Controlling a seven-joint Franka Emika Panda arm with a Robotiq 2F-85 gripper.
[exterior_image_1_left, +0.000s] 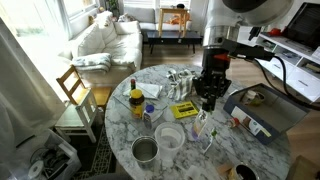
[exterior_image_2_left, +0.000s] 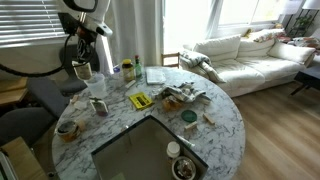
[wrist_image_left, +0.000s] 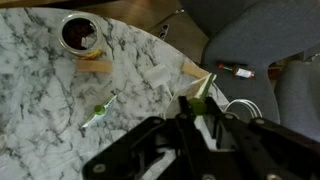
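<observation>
My gripper (wrist_image_left: 198, 108) is shut on a pouch with a green cap, which sticks out past the fingertips. It hangs above the edge of the round marble table (wrist_image_left: 40, 90), over the grey chair (wrist_image_left: 260, 40). A similar green-capped pouch stands upright on the marble to the left of the fingers. In both exterior views the gripper (exterior_image_1_left: 208, 95) (exterior_image_2_left: 82, 68) is raised over the table (exterior_image_1_left: 120, 130) (exterior_image_2_left: 220, 115).
A dark cup (wrist_image_left: 78, 33) and a tan block (wrist_image_left: 97, 65) sit on the marble. A red bottle (wrist_image_left: 238, 71) lies on the chair. A yellow bottle (exterior_image_1_left: 136, 100), metal cup (exterior_image_1_left: 145, 150), white bowl (exterior_image_1_left: 168, 137) and grey box (exterior_image_1_left: 265, 110) crowd the table.
</observation>
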